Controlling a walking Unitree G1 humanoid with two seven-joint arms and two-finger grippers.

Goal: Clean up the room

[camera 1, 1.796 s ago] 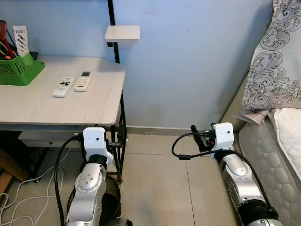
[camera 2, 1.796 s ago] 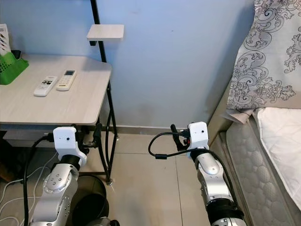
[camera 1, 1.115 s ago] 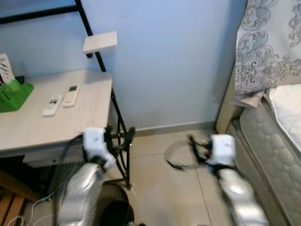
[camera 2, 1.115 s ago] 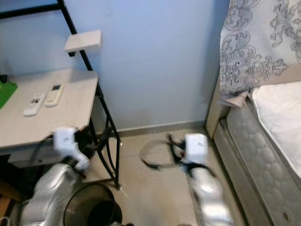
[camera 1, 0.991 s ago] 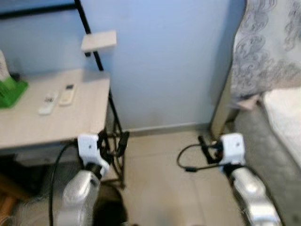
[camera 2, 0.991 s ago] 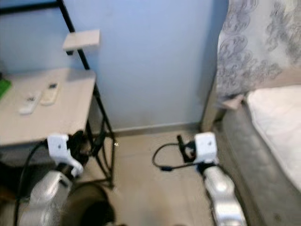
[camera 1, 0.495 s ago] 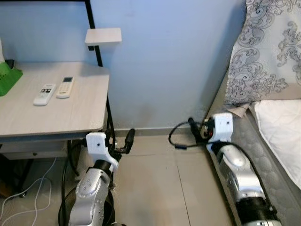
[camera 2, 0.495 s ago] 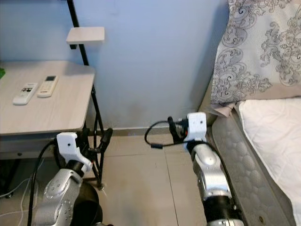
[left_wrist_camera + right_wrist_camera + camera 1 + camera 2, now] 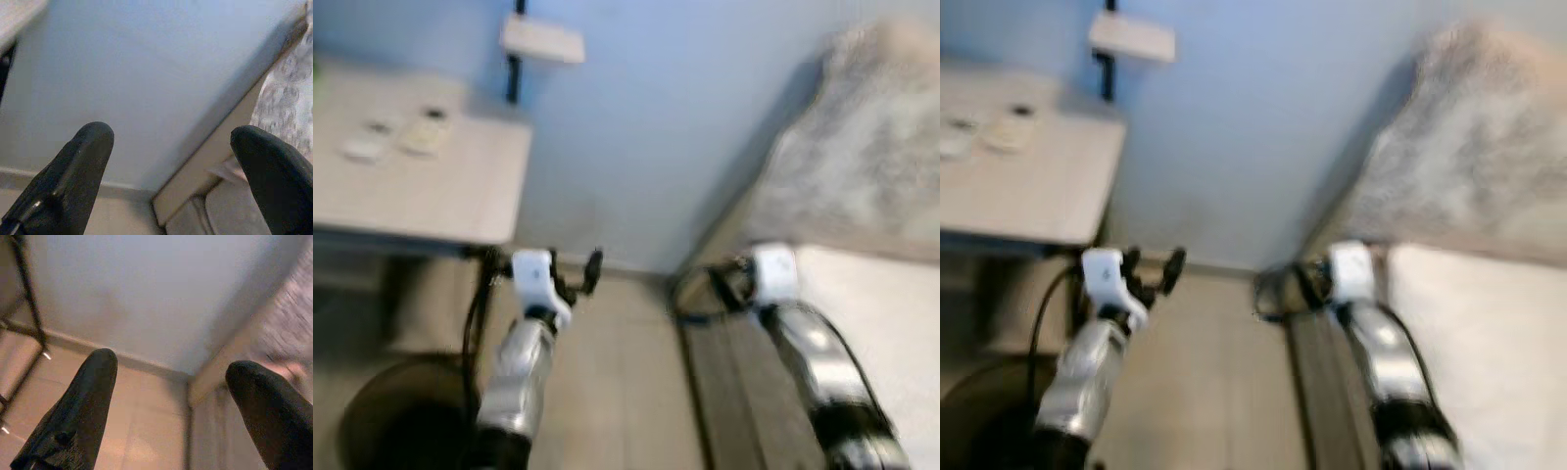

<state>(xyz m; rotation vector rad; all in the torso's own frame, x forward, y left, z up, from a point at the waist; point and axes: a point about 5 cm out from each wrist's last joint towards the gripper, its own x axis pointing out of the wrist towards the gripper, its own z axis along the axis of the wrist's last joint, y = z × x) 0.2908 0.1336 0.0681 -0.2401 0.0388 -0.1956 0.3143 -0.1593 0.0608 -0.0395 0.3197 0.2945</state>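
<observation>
The head views are blurred. My left gripper hangs over the tiled floor beside the desk's black leg; its wrist view shows the two black fingers spread wide with nothing between them. My right gripper is held low by the bed's edge, open and empty, its fingers pointing at the blue wall and skirting. Two white remotes lie on the pale desk at the left. A patterned pillow leans at the head of the bed.
A dark round bin stands on the floor under the desk, by my left arm. A small white shelf juts from the black frame. The mattress with its white sheet runs along the right. Tiled floor lies between desk and bed.
The whole picture has shifted and blurred: the camera has swung, so the bed looms larger on the right. Both arms have moved and their grippers turned, grippers still open.
</observation>
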